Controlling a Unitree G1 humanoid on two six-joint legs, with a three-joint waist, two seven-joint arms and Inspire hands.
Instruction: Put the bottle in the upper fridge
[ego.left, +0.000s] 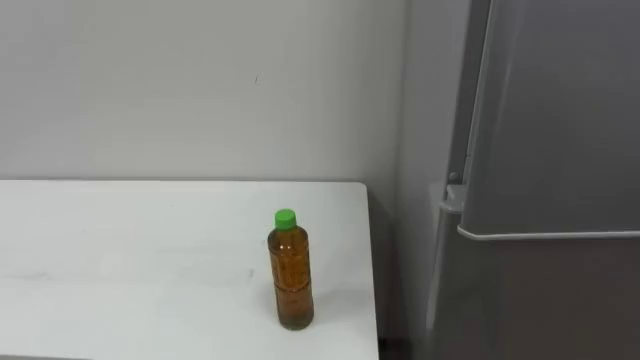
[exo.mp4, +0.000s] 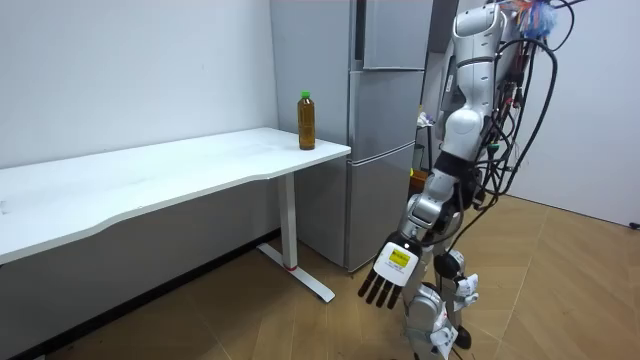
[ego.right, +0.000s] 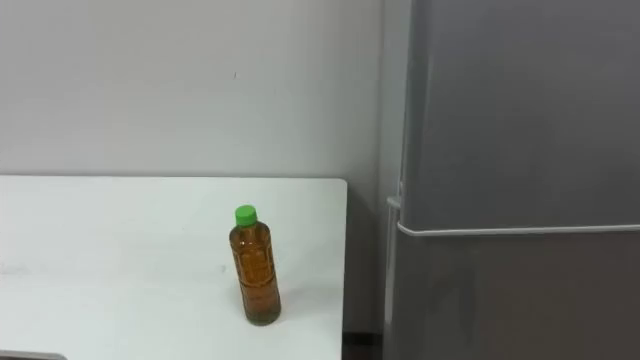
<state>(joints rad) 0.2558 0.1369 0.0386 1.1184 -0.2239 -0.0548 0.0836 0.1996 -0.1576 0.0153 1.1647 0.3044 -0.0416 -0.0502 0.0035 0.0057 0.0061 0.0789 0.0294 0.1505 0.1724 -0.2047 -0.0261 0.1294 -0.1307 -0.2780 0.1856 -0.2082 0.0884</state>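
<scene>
1. Count, left to right: one table (ego.left: 120, 260), one bottle (ego.left: 291, 272) and one fridge (ego.left: 560, 130) with three doors, one above the other. In the room view there is one hand, the left hand (exo.mp4: 392, 268).
2. Table: a flat white top, smooth and matt, with a squared right end. In the room view it rests on a white leg (exo.mp4: 290, 220) with a long foot. It is set against a plain pale wall (ego.left: 200, 80).
3. Bottle: clear plastic and round, with a pinched waist and sloping shoulders. Amber-brown liquid fills it nearly to the neck, under a green screw cap. It stands upright on the table near the right end, with nothing touching it. A strip of bare top and a gap lie between it and the fridge.
4. Fridge: a tall grey box, smooth with a dull sheen, just beside the table's right end across a narrow gap. The upper, middle and lower doors (ego.left: 540, 300) are all closed, with pale seams running between them.
5. Floor (exo.mp4: 570, 290): wood-look planks, light brown.
6. Robot: it stands upright on the floor before the fridge, at the room view's right.
7. Left arm: it hangs beside the body, a little bent, with the forearm sloping down toward the table's side. The left hand shows its back. Its dark fingers are straight, slightly spread and pointing at the floor, and it holds nothing. It is below the table top and well apart from the bottle.
</scene>
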